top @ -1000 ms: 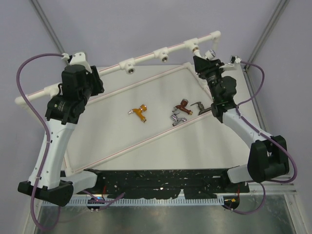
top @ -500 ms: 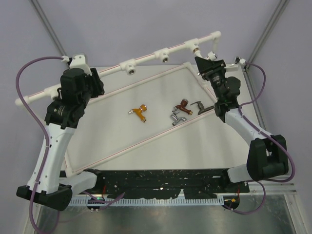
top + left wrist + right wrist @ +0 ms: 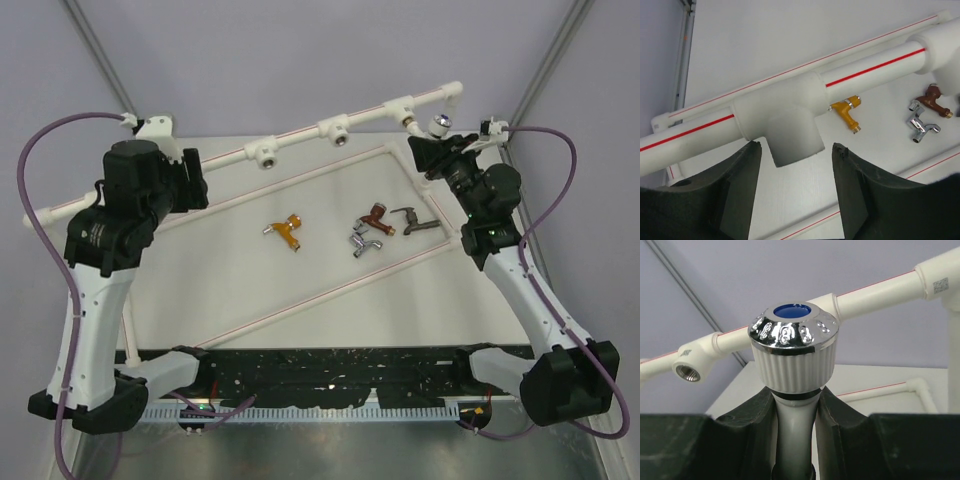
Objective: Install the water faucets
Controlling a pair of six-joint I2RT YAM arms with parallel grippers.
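Note:
My right gripper (image 3: 438, 142) (image 3: 796, 392) is shut on the stem of the white faucet (image 3: 792, 355) (image 3: 440, 124). Its ribbed knob carries a chrome cap with a blue centre, and it sits beside the rightmost tee (image 3: 407, 108) of the white pipe (image 3: 300, 140). My left gripper (image 3: 192, 172) (image 3: 796, 146) is open, its fingertips on either side of a tee socket (image 3: 790, 125); the right one is clear of it. Lying on the table are an orange-gold faucet (image 3: 288, 230) (image 3: 846, 109), a copper-brown one (image 3: 375, 216) (image 3: 932, 97), a chrome one (image 3: 363, 242) (image 3: 920, 127) and a dark bronze one (image 3: 410, 218).
A metal-threaded tee socket (image 3: 687, 371) faces the right wrist camera. Lower frame pipes (image 3: 300, 178) with red stripes run across the white table (image 3: 250, 280). Grey enclosure posts (image 3: 100, 50) stand at the back corners. Purple cables loop beside both arms.
The upper pipe has shifted nearer and to the right. My right arm stretched rightward with the white faucet. My left arm rose, and its jaws widened around the tee.

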